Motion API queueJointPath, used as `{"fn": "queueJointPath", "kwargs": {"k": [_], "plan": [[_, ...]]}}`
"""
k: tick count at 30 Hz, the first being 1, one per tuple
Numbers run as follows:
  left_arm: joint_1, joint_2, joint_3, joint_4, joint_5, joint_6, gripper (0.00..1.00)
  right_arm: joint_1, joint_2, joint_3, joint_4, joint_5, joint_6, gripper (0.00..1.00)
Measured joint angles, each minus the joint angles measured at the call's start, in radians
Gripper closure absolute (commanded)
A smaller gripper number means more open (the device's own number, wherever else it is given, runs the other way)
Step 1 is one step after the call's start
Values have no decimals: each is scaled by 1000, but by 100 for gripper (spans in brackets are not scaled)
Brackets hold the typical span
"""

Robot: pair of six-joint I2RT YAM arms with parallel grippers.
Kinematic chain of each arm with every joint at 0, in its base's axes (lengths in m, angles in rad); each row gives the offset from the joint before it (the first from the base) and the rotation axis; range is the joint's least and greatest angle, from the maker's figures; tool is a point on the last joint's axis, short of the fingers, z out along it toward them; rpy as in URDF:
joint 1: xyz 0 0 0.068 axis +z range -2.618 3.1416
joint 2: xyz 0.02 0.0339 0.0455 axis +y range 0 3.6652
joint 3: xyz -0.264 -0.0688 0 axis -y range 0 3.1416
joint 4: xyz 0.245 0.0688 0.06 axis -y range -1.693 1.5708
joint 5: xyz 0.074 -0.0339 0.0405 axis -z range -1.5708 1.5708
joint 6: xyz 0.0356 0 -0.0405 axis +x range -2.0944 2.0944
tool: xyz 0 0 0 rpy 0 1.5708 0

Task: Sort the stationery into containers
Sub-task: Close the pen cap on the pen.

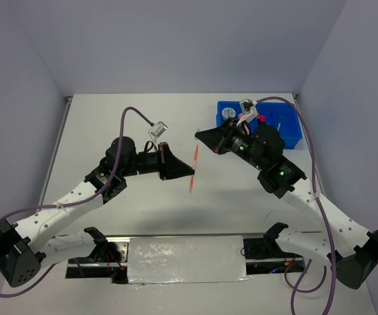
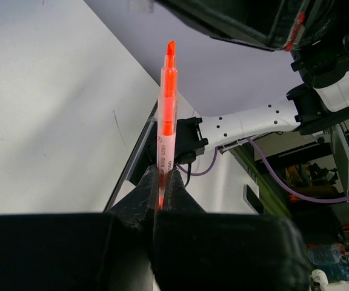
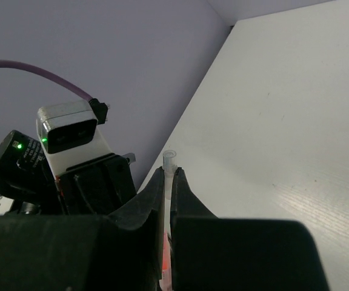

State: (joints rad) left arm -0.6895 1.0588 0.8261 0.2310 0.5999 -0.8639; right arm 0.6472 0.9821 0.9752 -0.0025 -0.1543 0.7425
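the left gripper is shut on the orange pen, held in the air above mid-table, well apart from the blue tray. the right gripper is shut on a thin clear piece, perhaps the cap; i cannot tell. the pen may slip, because only its middle is pinched. the right arm hides part of the tray.

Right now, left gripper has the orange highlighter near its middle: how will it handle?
Probably stiff: the orange highlighter stands straight out of the left gripper, no sag. Likely light, since a pinch near its middle carries it. The slim round barrel may roll once laid on the table.
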Motion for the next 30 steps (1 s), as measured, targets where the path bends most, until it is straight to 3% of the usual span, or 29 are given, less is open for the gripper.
{"fn": "queueJointPath", "kwargs": {"k": [30], "plan": [[0,-23,-23,-15,-45,-3,100,-28,-41,-52,19,-90,-19,100]]}}
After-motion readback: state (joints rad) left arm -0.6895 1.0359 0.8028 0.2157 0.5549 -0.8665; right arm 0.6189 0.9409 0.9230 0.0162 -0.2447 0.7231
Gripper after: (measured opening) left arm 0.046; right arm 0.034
